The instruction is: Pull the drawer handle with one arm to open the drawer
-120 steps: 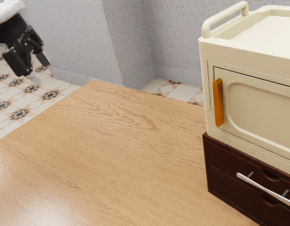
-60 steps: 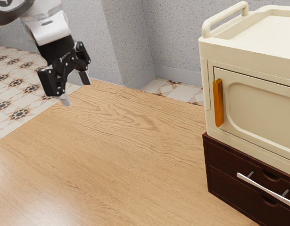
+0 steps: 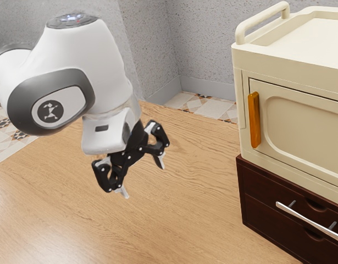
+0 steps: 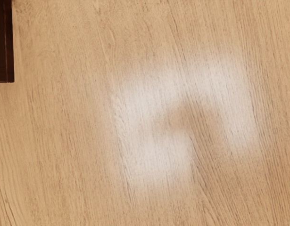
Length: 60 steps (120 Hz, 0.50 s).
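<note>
With gripper (image 3: 143,179) spread and empty, swung much nearer drawer handle (image 3: 309,221), still well apart; must reach it before pulling.

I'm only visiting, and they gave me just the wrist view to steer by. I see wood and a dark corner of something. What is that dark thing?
Observer: The exterior view shows a dark brown drawer unit with a silver bar handle on its front.
Visitor: Ah, furniture! Is anything sitting on top?
Observer: Yes, a cream cabinet stands on it.
Visitor: And is anything holding that silver bar handle yet?
Observer: No. The end effector hangs open over the table, apart from the handle.
</note>
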Tool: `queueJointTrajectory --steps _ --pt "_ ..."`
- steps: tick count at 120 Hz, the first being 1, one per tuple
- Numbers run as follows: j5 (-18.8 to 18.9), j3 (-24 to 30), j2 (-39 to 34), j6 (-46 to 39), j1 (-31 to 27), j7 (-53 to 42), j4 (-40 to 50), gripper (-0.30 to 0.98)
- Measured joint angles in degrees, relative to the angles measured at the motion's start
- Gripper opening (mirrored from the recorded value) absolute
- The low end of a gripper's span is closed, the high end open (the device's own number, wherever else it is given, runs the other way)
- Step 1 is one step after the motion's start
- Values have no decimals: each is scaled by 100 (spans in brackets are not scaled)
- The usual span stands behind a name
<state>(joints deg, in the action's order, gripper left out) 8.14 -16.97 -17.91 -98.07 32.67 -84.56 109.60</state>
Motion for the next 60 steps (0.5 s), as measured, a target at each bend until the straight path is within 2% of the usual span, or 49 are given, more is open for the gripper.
queueJointTrajectory --steps 24,60 --pt "287 -15 -200 -684 853 -152 704 69" --pt "549 -26 -58 -1568 1615 -249 1032 69"
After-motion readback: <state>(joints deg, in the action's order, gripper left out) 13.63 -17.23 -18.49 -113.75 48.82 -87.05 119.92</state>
